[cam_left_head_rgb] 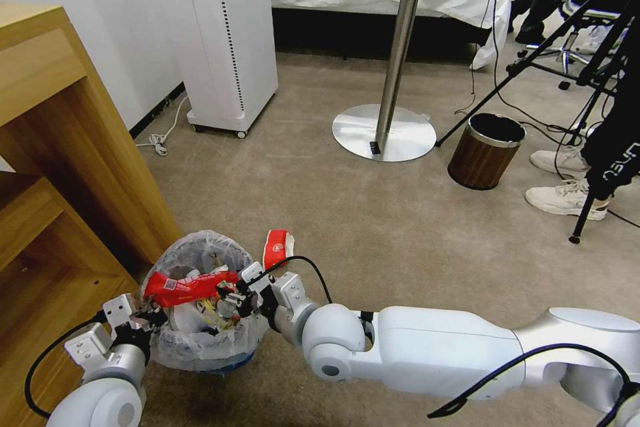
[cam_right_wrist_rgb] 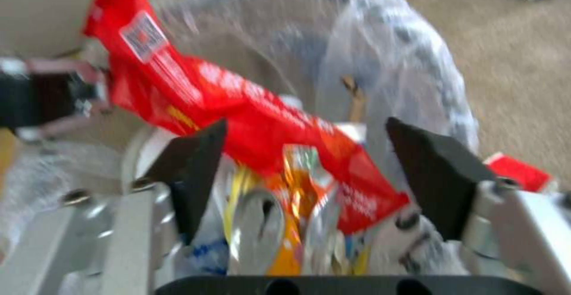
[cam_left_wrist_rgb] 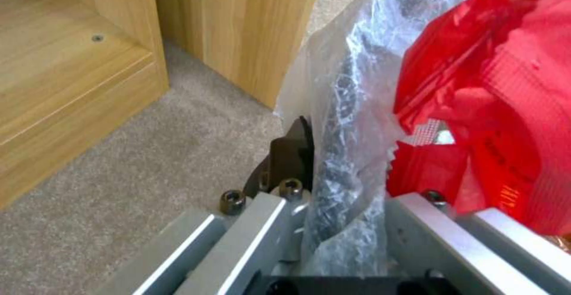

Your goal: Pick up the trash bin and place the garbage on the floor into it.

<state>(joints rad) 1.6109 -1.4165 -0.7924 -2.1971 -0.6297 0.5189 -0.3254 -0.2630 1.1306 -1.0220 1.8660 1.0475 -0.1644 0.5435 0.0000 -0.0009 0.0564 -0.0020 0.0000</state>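
The trash bin [cam_left_head_rgb: 203, 307] is seen at the lower left of the head view, beside a wooden cabinet [cam_left_head_rgb: 60, 167], lined with a crinkled plastic bag and already crowded with litter. Its rim is clamped by the left hand [cam_left_head_rgb: 137, 320]; in the left wrist view the bag-covered rim [cam_left_wrist_rgb: 342, 161] is pinched between the closed fingers [cam_left_wrist_rgb: 291, 152]. A long red wrapper [cam_left_head_rgb: 190, 285] is laid across the mouth of the bin rather than sunk into it. The right hand [cam_left_head_rgb: 243, 293] is held over the bin's near-right edge, and in the right wrist view its fingers [cam_right_wrist_rgb: 196, 170] are seen spread apart with nothing gripped, the wrapper [cam_right_wrist_rgb: 250, 121] lying between and beyond them. A red-and-white paper cup [cam_left_head_rgb: 277, 248] is left on the floor [cam_left_head_rgb: 400, 227] just beyond the bin, so the task is judged unfinished.

Several risks are judged from here. The wrapper could be dragged back out if it is snagged by an open finger as the right hand is drawn away. It could also slide off the heaped litter if the bin is tilted. The liner could be pulled loose by the left hand, since thin plastic is gripped along with the rim. The cup could be knocked away by the right arm.
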